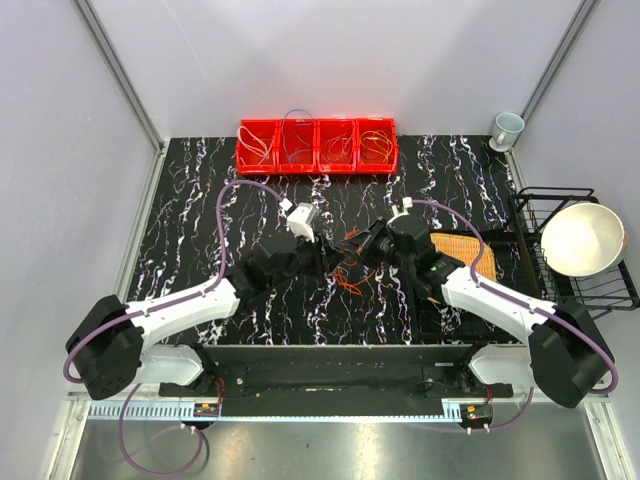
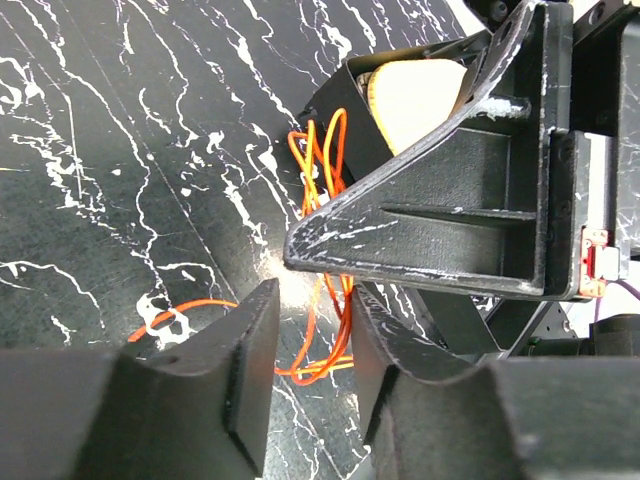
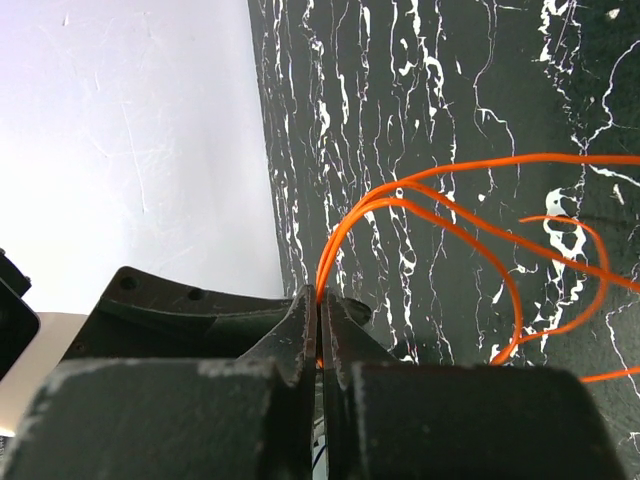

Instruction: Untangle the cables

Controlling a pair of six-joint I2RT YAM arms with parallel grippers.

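Orange cables [image 1: 347, 282] are seen tangled in loose loops at desk [image 1: 200, 230] ctr; strands are pinched betw. right fingers [image 3: 296, 345].

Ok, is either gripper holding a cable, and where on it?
The right gripper is shut on the orange cable, pinching a bunch of its loops. The left gripper is open, strands only passing between its fingers.

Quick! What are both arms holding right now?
Left end effector: open, with orange cables in the gap.
Right end effector: closed on the orange cables.

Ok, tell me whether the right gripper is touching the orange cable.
Touching. Right wrist view: right gripper shut on the orange cable, strands emerging from between its fingers.
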